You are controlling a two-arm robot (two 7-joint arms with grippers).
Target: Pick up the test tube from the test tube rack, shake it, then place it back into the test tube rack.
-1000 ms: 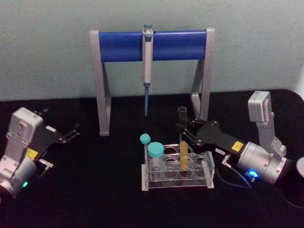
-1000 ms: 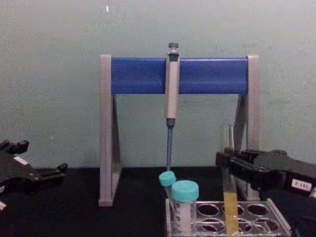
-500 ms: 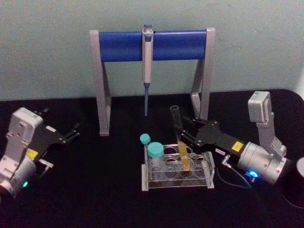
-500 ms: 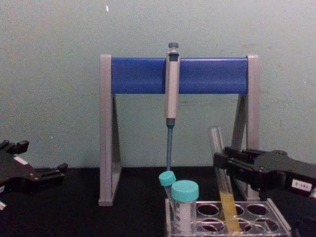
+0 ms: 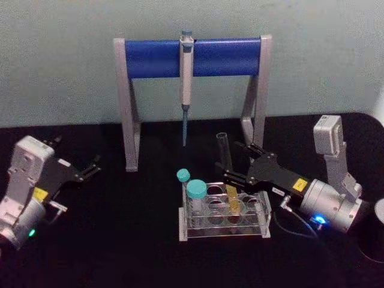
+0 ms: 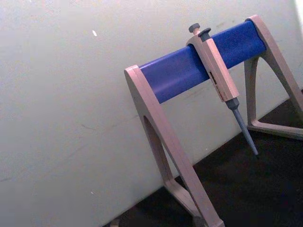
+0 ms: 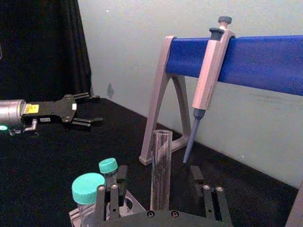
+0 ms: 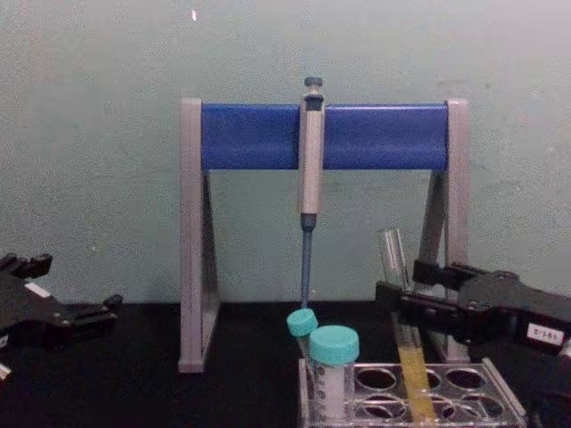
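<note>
The left hand (image 5: 90,168) rests at the left of the table (image 5: 132,240), fingers spread and holding nothing. Near the middle, the test tube (image 5: 224,151) stands in a hole of the test tube rack (image 5: 222,231). Its long axis is near upright, open mouth up and leaning left, yellow end down. The right hand (image 5: 233,161) is released, its fingers apart on either side of the tube.

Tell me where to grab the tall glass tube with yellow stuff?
Hold the test tube by the bare glass above the liquid, from the robot's right. It leans in a hole of the test tube rack, where the open right gripper straddles it.
</note>
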